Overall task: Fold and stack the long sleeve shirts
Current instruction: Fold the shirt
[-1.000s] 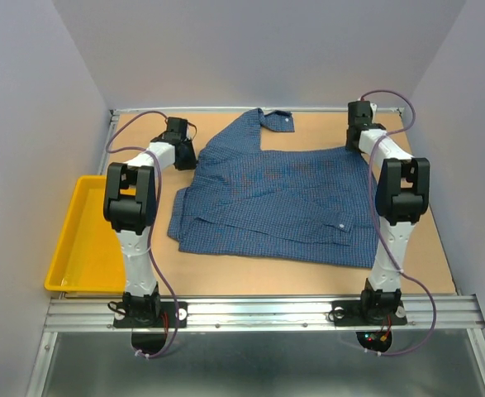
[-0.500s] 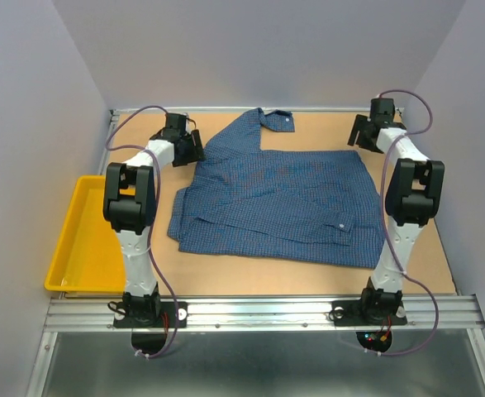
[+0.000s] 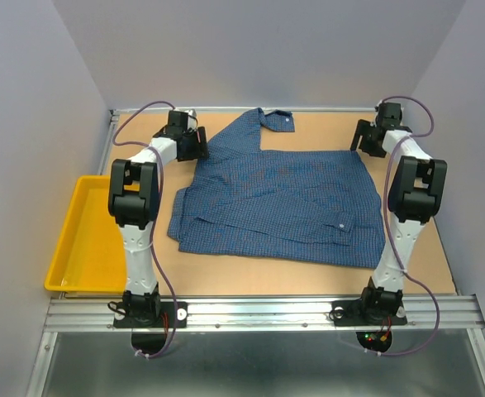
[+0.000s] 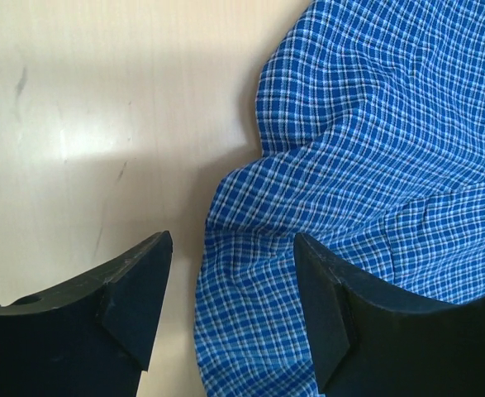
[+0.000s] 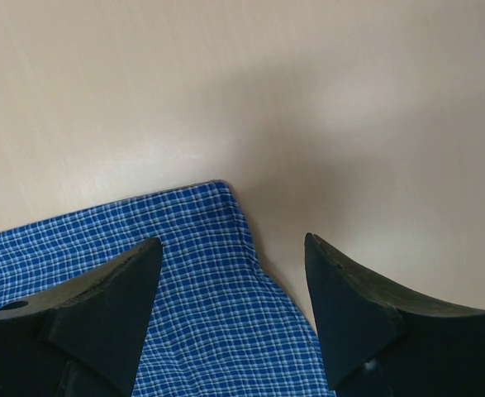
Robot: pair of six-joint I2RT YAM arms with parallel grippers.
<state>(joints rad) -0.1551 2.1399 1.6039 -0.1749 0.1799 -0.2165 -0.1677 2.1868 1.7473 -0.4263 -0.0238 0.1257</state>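
Shirt (image 3: pixel 279 198) material is a blue, finely checked woven cloth. The shirt lies spread flat across the middle of the bench (image 3: pixel 424 256), which is a smooth tan board. Its outline is roughly rectangular. One sleeve is folded across the front, with a small white button on the cuff. A second cuff points toward the far edge of the bench. Shallow creases run across the fabric.

The left pincer (image 4: pixel 232 244) has black wedge-shaped fingers standing apart and gripping nothing. It hangs over the far left edge of the shirt. A rumpled fold of check cloth lies below the gap, with bare board under one finger.

The right pincer (image 5: pixel 232 241) also has its fingers apart and grips nothing. It hangs over the far right corner of the shirt, where the hemmed, squared corner lies flat.

The tray (image 3: pixel 81 240) is yellow plastic, rectangular, with a raised rim. It sits at the left edge of the bench, apart from the shirt.
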